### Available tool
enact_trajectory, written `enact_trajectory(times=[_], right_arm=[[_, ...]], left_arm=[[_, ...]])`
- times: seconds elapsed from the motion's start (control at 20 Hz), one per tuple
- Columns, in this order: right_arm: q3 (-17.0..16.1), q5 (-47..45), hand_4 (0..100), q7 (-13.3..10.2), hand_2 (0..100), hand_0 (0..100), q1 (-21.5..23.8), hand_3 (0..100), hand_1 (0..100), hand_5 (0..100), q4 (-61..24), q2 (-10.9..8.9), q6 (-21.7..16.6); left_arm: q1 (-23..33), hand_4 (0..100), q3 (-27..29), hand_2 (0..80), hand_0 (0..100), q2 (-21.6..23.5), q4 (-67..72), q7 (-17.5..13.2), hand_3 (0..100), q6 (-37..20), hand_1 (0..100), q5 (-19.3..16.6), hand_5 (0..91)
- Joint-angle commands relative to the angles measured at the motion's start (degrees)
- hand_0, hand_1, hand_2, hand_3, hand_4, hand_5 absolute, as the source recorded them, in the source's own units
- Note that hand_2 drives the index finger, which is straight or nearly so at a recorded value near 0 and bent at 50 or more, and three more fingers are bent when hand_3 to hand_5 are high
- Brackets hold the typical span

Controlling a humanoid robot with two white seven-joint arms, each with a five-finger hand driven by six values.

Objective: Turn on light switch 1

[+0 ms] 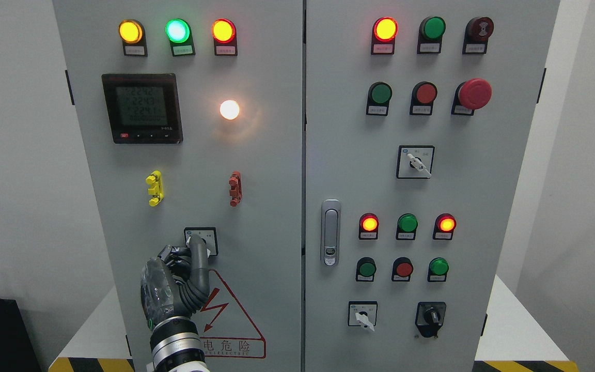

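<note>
Grey painted steel fills the view: a tall electrical cabinet [277, 206] with two doors, seen straight on from my head. My left hand [176, 281] rises from the bottom edge, left of the middle, and reaches up to the small rotary light switch [202, 240] on the lower part of the left door. My fingers [199, 258] are curled together, and their tips press against the switch's knob; I cannot tell whether they fully pinch it or only touch it. My right arm does not show.

Just below the switch, partly behind my hand, is a red-outlined triangular warning sign [230, 315] with a lightning bolt. Above the switch, a yellow clip [155, 188] and a red clip [235, 189] sit side by side, well apart. Higher up, a round white lamp [229, 109] glows brightly, with a dark digital meter [142, 108] to its left. Across the top of the left door, three lamps are lit: yellow [130, 31], green [177, 30] and red [223, 30].

The right door carries a silver door handle [330, 232] near its left edge, rows of red and green lamps and buttons, a large red emergency stop button [474, 93], and several more rotary switches.
</note>
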Motion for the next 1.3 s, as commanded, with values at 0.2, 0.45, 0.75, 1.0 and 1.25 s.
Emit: enact_trajectory(times=[0.2,0.45,0.75,1.0,1.25], right_arm=[[0.06,-0.01,0,0.04,0,12,0.03,0,39,0,0.00,0.00,0.05],[-0.03,-0.01,0,0.04,0,12,0.03,0,39,0,0.00,0.00,0.05],[-0.03,-0.01,0,0.04,0,12,0.03,0,39,0,0.00,0.00,0.05],[-0.03,-0.01,0,0.04,0,12,-0.06,0,39,0,0.00,0.00,0.05],[-0.03,-0.01,0,0.04,0,12,0.03,0,39,0,0.00,0.00,0.05]], left_arm=[[0.44,89,0.02,61.3,41,-0.01,-0.52,0.10,91,-0.12,24,0.05,79.3],[0.70,89,0.02,61.2,41,-0.01,-0.95,0.19,91,-0.21,24,0.05,79.3],[1.23,89,0.02,61.2,41,-0.01,-1.13,0.19,91,-0.38,23,-0.03,79.3],[1.84,89,0.02,61.2,37,-0.01,-1.66,0.10,91,-0.65,24,0.05,79.3],[2.98,89,0.02,61.3,35,0.07,-2.97,0.10,91,-0.82,24,-0.03,79.3]])
